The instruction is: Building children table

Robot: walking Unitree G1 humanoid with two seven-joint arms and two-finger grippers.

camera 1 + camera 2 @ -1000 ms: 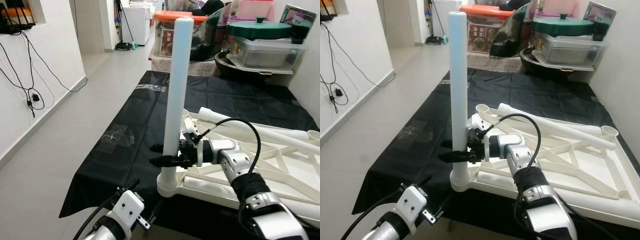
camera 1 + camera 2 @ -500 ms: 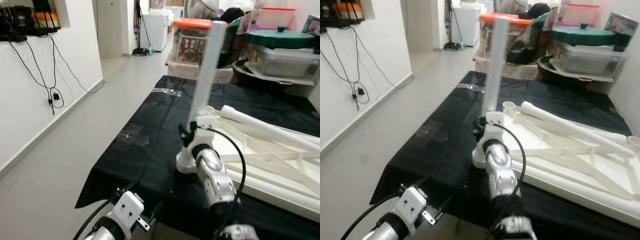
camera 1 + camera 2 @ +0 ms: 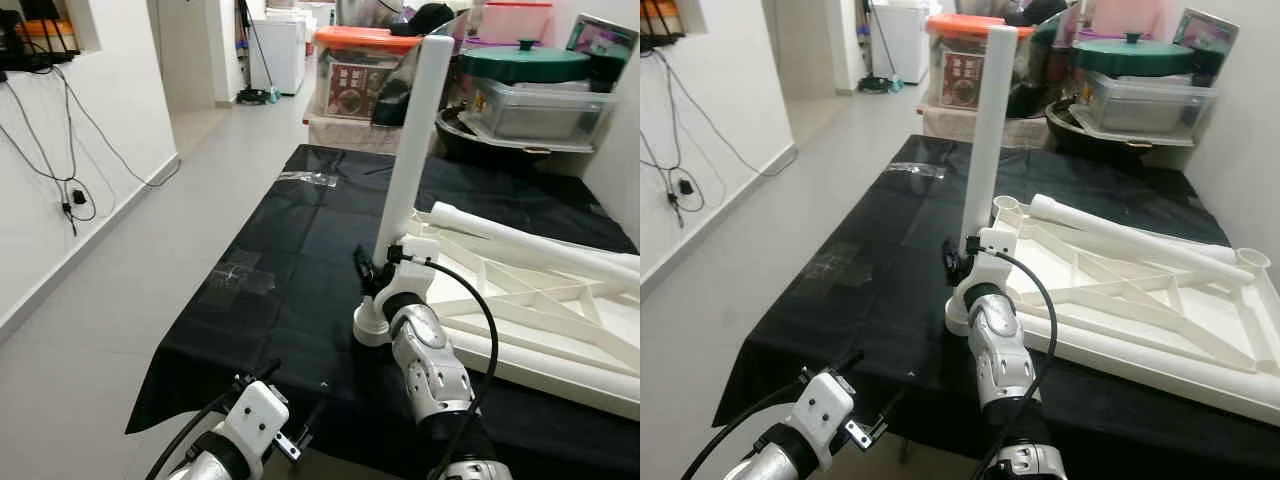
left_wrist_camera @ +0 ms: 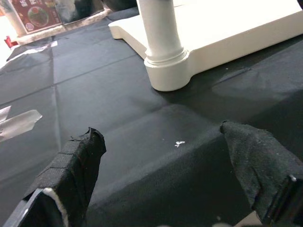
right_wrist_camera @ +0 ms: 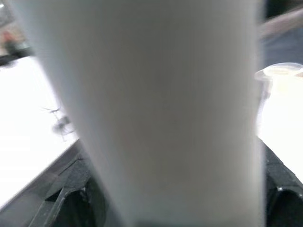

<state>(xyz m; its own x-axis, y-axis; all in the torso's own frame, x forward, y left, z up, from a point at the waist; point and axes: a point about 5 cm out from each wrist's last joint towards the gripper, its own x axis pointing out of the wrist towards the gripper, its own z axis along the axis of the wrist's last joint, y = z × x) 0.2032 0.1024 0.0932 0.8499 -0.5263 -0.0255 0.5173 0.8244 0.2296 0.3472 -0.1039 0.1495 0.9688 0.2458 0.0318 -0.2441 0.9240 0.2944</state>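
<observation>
A black sheet (image 3: 300, 260) covers a work table, and on it the white table top (image 3: 560, 330) lies upside down with its ribbed underside facing up. Everything else is placed against that table top. At its near-left corner a white table leg (image 3: 408, 160) stands upright in the corner socket (image 3: 370, 325), leaning slightly toward the far side. A second leg (image 3: 530, 240) lies flat across the far part of the underside, running from the far-left corner socket toward the right edge. Beyond the far edge of the table top, past the end of the sheet, stand an orange-lidded box (image 3: 360, 65) and a green-lidded container (image 3: 520, 62) among other stacked household things.

The right gripper (image 3: 375, 272) is at the standing leg just above the socket, its arm reaching in from the near side; the right wrist view has the leg pressed between the black fingers (image 5: 71, 194), so they grip it. The left gripper (image 4: 165, 161) hangs low on the near-left side of the table top, over the sheet and well clear of the socket, with its padded fingers (image 4: 75, 165) spread wide and holding nothing
</observation>
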